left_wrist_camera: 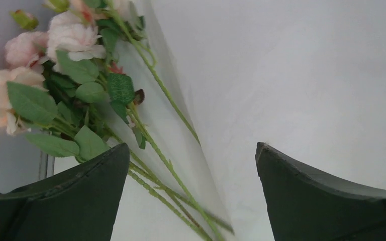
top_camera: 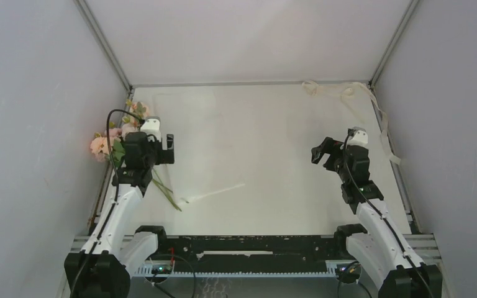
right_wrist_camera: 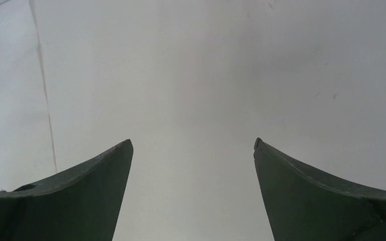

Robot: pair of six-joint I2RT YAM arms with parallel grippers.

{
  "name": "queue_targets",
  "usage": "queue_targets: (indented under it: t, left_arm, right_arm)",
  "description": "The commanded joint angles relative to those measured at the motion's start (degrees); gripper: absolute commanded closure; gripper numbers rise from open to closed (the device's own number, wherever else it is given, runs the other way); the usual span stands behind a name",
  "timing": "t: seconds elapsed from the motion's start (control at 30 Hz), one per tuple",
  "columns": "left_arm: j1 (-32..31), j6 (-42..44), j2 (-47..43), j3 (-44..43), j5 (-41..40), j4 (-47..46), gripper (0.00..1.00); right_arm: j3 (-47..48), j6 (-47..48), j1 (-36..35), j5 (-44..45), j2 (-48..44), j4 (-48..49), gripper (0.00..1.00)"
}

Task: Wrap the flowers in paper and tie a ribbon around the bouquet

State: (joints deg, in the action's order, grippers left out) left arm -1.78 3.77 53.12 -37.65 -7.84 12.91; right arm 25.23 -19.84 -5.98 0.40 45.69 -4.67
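While the left end effector (left_wrist_camera: 191,150) and right end effector (right_wrist_camera: 193,145) are held spread and empty, the flowers (top_camera: 102,146) are laid diagonally at the left edge of the paper (top_camera: 261,149), blooms far-left, stems pointing near-right.

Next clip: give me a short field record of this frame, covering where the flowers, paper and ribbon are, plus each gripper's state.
flowers: unwrapped, blooms off the paper's left edge, stems reaching onto it
paper: spread flat, not folded around anything
ribbon: loose at the far right corner, trailing down the right side, untied
left gripper: jaws open, empty, above the stems
right gripper: jaws open, empty, above the paper
progress: wrapping not yet begun
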Motion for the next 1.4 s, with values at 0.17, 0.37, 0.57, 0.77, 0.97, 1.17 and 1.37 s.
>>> queue_targets:
  t: [0.17,0.37,0.57,0.77,0.97,1.17,1.37]
  left_arm:
    - [-16.4,30.9,-0.1,-13.1,14.3,32.5,0.0]
    - [-39.9,34.2,4.5,-3.8,-5.3,34.1,0.01]
    - [-41.1,32.9,13.3,-2.6,-11.3,27.0,0.05]
    - [-41.1,32.7,17.8,-0.8,-10.8,24.7,0.1]
    - [-41.0,33.7,15.3,0.6,-7.8,29.0,0.07]
    - [-40.5,34.6,14.5,3.9,-15.7,20.4,0.13]
    - [-38.1,35.0,13.2,4.8,-19.4,15.3,0.59]
  right_arm:
    - [0.4,-0.4,-0.7,-15.3,-3.8,9.0,0.0]
    - [2.0,1.4,-9.1,-12.9,-1.6,9.6,0.0]
    - [3.4,2.9,-15.4,-7.4,2.3,8.8,0.0]
    - [3.5,3.4,-16.7,-6.1,3.7,9.1,0.0]
    - [4.1,4.1,-16.7,-5.2,3.6,7.9,0.0]
    - [4.4,3.6,-17.0,-5.7,4.2,8.5,0.0]
    - [5.5,3.9,-18.2,-5.2,4.4,7.2,0.0]
